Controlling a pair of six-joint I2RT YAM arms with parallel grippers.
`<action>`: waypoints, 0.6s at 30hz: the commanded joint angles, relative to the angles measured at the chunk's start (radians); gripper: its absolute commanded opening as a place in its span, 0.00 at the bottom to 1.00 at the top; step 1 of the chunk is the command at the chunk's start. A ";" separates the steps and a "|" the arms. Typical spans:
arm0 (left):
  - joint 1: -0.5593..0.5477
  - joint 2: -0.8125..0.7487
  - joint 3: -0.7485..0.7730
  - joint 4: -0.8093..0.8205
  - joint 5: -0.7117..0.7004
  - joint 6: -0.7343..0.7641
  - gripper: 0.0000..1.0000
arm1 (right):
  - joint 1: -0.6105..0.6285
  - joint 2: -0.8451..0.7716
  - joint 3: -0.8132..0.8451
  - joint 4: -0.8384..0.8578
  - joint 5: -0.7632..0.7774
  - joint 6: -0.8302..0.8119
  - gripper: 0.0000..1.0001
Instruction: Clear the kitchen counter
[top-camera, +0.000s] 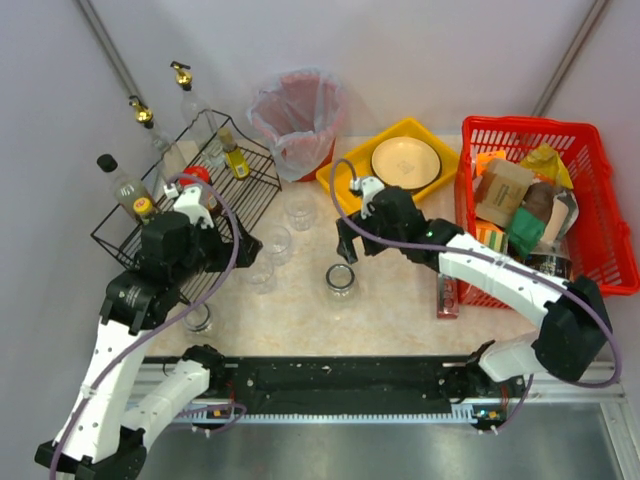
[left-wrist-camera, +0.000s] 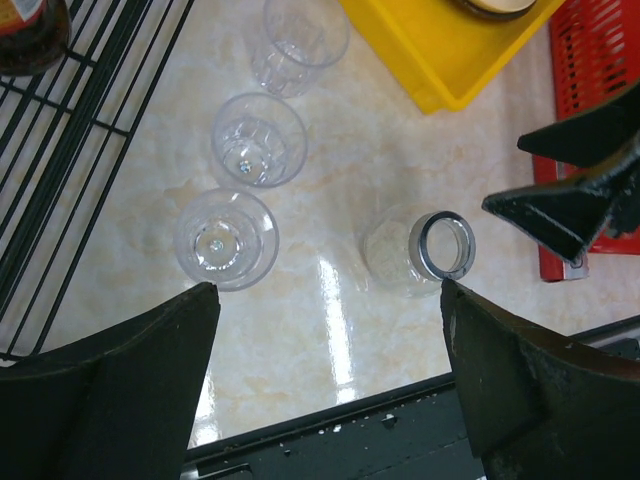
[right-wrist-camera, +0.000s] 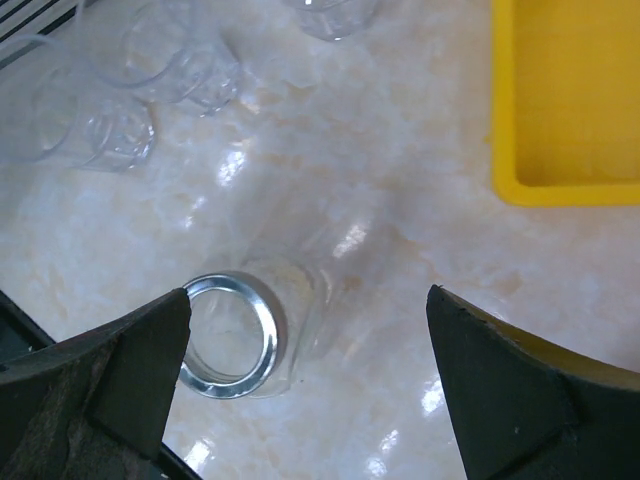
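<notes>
Okay, both grippers are wide open, nothing held in either.

Right gripper (top-camera: 345, 243) hangs over the middle of the kitchen counter (top-camera: 400, 315), above a clear glass jar (top-camera: 340, 281). The jar has a metal rim and stands upright, mouth up. In the right wrist view the jar shows between the spread fingers (right-wrist-camera: 120, 380), much nearer one than the other. Can't tell whether it touches.

Left gripper (top-camera: 247, 247) hovers just off the front edge of the black wire rack (top-camera: 255, 190), near a row of three clear cups (left-wrist-camera: 258, 138). The cups stand on the counter between rack and jar, apart from each other.

The counter is the pale marble-pattern top with a black rail along the near edge. It still carries plenty:
- Yellow tray (top-camera: 345, 180) at the back, with a cream plate (top-camera: 405, 162) in it.
- Red basket (top-camera: 610, 250) on the right, full of packets.
- Bin with a pink liner (top-camera: 298, 115) at the back, between rack and tray.
- Bottles (top-camera: 128, 190) in and beside the rack.
</notes>
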 joint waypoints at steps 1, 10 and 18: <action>-0.004 -0.022 -0.050 0.048 -0.041 -0.040 0.95 | 0.098 -0.072 -0.035 0.103 0.016 -0.035 0.99; -0.005 -0.065 -0.335 0.256 -0.055 -0.175 0.79 | 0.161 -0.054 -0.032 0.144 0.056 0.052 0.99; -0.054 0.042 -0.467 0.473 -0.077 -0.136 0.66 | 0.160 -0.098 -0.075 0.121 0.154 0.093 0.98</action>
